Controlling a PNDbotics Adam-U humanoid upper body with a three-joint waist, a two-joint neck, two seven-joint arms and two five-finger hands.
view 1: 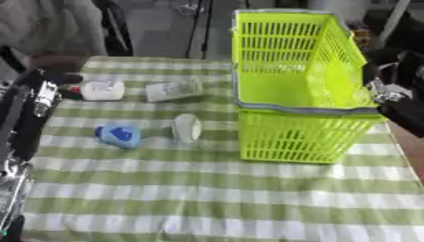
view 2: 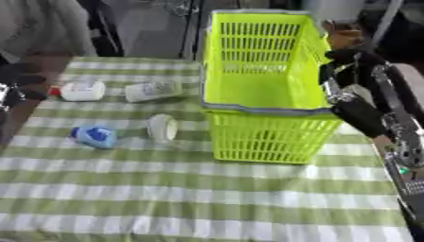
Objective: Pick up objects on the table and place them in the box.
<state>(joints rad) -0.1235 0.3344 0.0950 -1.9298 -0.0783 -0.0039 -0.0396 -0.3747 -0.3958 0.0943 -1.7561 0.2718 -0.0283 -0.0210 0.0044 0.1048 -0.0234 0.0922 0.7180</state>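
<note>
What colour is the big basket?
The basket is bright yellow-green with a grey rim, clearest in the left eye view.

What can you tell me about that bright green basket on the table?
The basket is lime-green, looks like plastic, with slotted lattice walls and a grey rim. It stands upright on the green-and-white checked tablecloth, toward the table's right side, open at the top, and appears to hold nothing. The robot's right hand is up against its right wall near the rim; whether they touch is unclear. The small things lie apart to its left.

Table (view 1: 207, 198) covered by green-checked cloth. Basket (view 1: 298, 137) set at 2 o'clock; four small containers grouped at 10 o'clock.
</note>
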